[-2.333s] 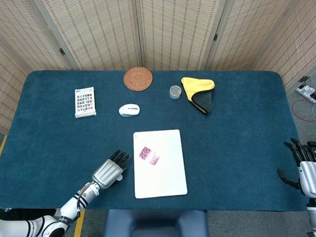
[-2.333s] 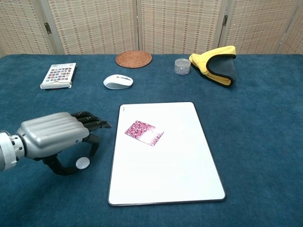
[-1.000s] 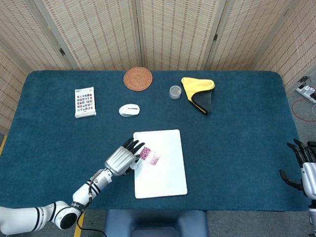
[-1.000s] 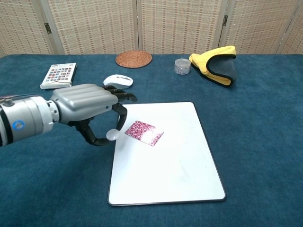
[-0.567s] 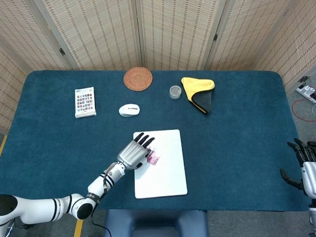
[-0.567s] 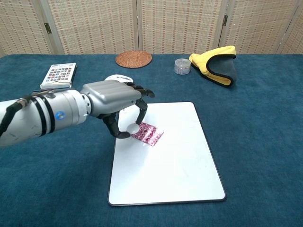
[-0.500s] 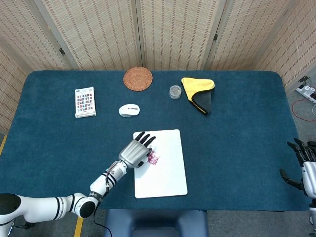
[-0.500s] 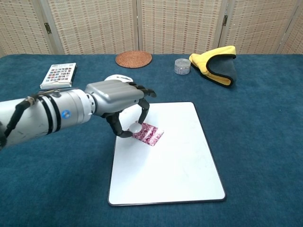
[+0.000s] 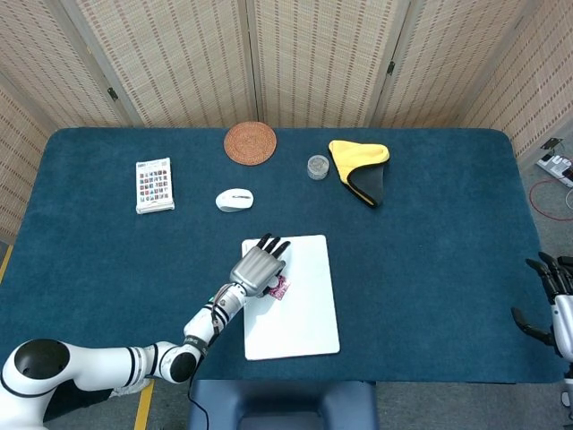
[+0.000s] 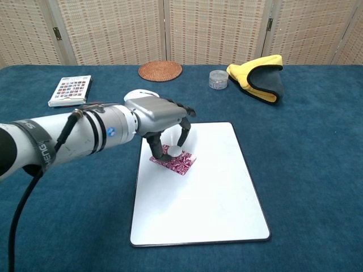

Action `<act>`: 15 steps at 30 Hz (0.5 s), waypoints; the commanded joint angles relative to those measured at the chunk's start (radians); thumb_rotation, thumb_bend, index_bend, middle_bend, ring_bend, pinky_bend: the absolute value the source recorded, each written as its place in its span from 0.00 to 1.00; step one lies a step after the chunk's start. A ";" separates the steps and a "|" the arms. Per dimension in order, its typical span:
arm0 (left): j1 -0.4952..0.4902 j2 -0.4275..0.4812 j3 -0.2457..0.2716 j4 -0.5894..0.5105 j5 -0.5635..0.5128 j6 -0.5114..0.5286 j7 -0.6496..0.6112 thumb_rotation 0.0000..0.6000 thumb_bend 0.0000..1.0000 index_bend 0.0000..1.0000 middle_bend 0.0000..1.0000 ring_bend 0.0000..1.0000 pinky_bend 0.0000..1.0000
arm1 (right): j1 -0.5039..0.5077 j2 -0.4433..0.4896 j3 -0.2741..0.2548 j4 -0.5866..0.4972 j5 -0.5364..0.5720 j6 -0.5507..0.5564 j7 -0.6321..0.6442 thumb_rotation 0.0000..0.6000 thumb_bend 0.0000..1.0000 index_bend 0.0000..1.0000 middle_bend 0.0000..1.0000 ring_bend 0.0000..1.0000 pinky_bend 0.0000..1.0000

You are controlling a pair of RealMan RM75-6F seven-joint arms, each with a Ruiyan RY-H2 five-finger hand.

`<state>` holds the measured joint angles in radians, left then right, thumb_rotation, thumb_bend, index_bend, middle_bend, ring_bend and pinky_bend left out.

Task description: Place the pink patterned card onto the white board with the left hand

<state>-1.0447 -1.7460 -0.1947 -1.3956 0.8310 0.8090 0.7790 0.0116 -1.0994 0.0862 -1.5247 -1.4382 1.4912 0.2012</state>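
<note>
Lying flat on the white board (image 10: 198, 198), toward its 11 o'clock corner, the pink patterned card (image 10: 176, 161) already appears to be where the task wants it. Over it arches the left hand (image 10: 161, 122), fingers curled down around a small white round object; whether they touch the card cannot be told. What seems left is letting go and withdrawing. At the table's 4 o'clock edge, the right hand (image 9: 555, 309) waits, fingers spread, empty.

pink patterned card (image 10: 180, 161) lies flat on the white board (image 10: 210, 192), tilted.
</note>
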 commanded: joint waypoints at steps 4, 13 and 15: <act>-0.027 -0.005 0.018 0.001 -0.057 0.003 0.025 1.00 0.35 0.32 0.07 0.00 0.00 | 0.001 -0.002 0.001 0.004 -0.002 0.000 0.004 1.00 0.33 0.14 0.11 0.13 0.09; 0.008 0.053 0.002 -0.070 -0.043 0.082 -0.064 1.00 0.34 0.13 0.05 0.00 0.00 | 0.003 0.001 0.005 0.002 -0.002 -0.001 0.004 1.00 0.32 0.14 0.11 0.13 0.09; 0.041 0.093 -0.003 -0.111 -0.029 0.122 -0.104 1.00 0.34 0.14 0.05 0.00 0.00 | 0.002 0.001 0.005 0.002 0.000 -0.001 0.006 1.00 0.32 0.14 0.11 0.13 0.09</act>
<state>-1.0349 -1.6890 -0.1898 -1.4696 0.7861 0.8942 0.7121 0.0141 -1.0980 0.0910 -1.5223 -1.4388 1.4902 0.2070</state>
